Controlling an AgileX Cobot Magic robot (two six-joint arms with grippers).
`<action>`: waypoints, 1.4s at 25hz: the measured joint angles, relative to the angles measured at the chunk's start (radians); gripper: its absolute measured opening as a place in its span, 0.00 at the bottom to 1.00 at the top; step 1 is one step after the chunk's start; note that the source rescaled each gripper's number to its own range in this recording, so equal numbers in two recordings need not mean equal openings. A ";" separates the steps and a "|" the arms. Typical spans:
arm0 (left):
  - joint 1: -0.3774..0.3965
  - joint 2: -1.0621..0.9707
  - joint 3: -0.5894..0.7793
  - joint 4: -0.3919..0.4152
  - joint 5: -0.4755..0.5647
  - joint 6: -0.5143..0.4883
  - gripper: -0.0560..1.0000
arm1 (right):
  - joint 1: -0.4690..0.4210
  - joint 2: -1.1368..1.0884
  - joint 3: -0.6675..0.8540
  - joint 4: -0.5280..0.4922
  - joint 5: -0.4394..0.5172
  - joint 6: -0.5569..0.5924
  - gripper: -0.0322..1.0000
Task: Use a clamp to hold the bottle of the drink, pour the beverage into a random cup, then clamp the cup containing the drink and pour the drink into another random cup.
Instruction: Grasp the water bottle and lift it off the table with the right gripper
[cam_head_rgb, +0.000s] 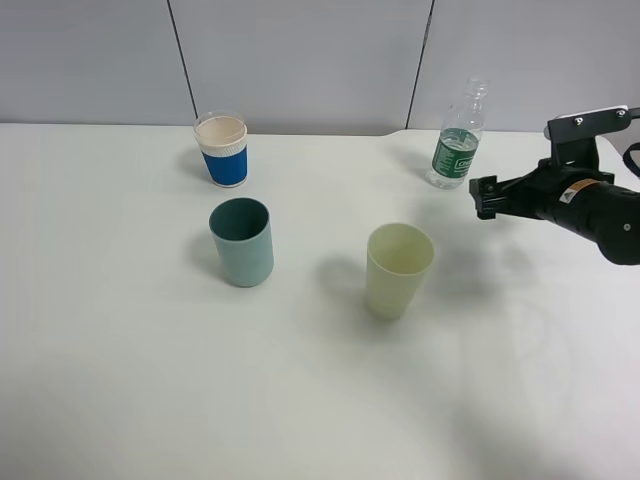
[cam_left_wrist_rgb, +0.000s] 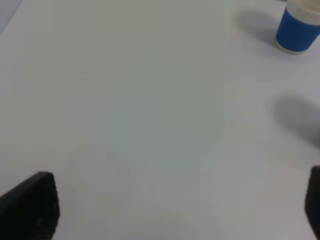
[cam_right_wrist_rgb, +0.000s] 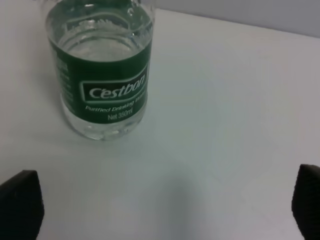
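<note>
One clear upright bottle (cam_head_rgb: 458, 135), green label (cam_right_wrist_rgb: 107, 87)

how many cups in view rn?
3: blue-sleeved paper cup at the back left, teal cup just in front of it, cream cup near the centre. Nothing seems to hide another.

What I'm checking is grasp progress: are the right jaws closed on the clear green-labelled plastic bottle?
No: the right jaws stand open, short of the clear green-labelled plastic bottle.
</note>
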 joint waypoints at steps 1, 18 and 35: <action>0.000 0.000 0.000 0.000 0.000 0.000 1.00 | 0.000 0.007 0.000 0.000 -0.012 0.000 1.00; 0.000 0.000 0.000 0.000 0.000 0.000 1.00 | 0.008 0.150 -0.258 -0.039 0.072 0.000 1.00; 0.000 0.000 0.000 0.000 0.000 0.000 1.00 | 0.009 0.273 -0.385 -0.126 -0.021 0.000 1.00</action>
